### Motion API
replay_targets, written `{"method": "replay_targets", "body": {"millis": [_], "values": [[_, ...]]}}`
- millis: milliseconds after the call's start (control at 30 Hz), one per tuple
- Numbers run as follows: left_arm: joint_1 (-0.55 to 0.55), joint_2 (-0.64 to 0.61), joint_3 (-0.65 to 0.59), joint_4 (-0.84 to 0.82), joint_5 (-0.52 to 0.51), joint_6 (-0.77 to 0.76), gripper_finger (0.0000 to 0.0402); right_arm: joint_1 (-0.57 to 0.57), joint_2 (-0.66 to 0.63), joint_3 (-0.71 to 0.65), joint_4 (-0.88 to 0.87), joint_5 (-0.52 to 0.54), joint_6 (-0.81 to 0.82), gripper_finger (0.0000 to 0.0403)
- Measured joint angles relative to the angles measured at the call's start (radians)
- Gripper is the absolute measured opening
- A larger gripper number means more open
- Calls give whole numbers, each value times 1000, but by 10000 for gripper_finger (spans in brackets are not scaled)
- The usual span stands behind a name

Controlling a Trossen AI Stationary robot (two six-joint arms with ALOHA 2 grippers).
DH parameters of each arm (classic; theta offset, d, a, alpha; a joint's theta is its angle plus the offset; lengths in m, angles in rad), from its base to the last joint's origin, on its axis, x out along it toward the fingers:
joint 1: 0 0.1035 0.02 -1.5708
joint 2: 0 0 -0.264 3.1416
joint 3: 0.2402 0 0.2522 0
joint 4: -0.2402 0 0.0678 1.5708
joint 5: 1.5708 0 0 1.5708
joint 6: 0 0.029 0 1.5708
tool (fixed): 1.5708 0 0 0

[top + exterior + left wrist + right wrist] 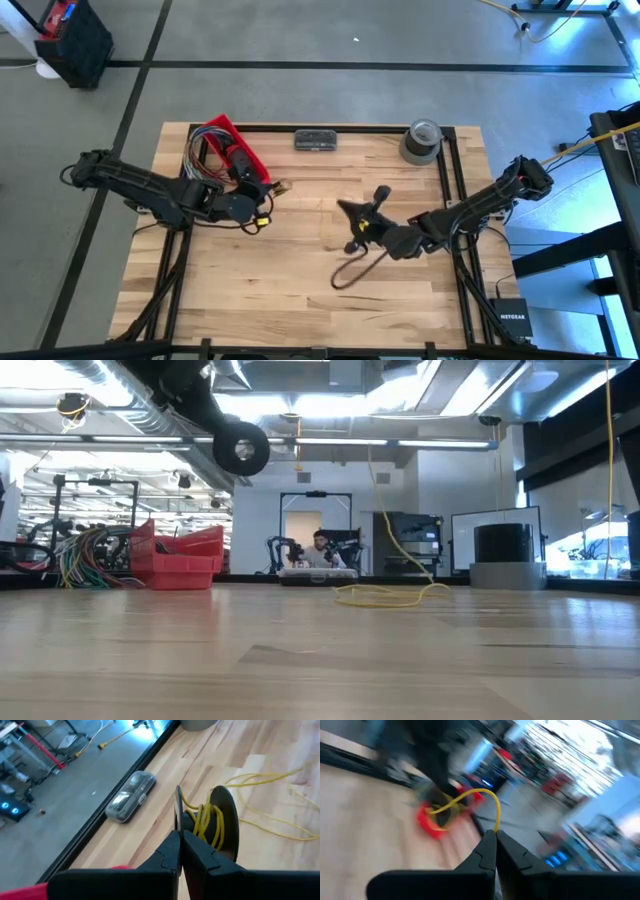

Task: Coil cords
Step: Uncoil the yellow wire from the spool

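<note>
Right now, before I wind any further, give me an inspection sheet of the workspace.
Surface: light wooden table.
Job's things: yellow cord partly wound on the black spool, the rest lying loose on the table.
Clutter: red bin, multicoloured wires, dark case, tape roll.
Grippers: left gripper, jaws shut on the spool's flange; right gripper, jaws shut on the cord.
Cables: yellow cable on the floor beyond the table.
Surroundings: person seated far behind.

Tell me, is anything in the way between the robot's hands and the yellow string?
Nothing visible stands in the way. The right gripper is shut on the cord itself. The left gripper is shut on the edge of a black spool with cord wound on it.
</note>
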Motion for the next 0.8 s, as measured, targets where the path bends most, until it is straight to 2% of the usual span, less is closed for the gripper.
{"method": "replay_targets", "body": {"millis": [100,333,500,600,800], "values": [[22,0,0,-18,0,-27,5,12,0,0,51,-142,-27,5],[68,0,0,-25,-1,-77,5,9,3,0,67,-567,-26,5],[87,0,0,-47,-10,-90,5,9,4,0,-9,-760,-22,5],[82,0,0,-44,-13,-82,5,9,4,0,-88,-776,-21,5],[34,0,0,12,0,-25,5,-44,4,0,-274,-609,64,5]]}}
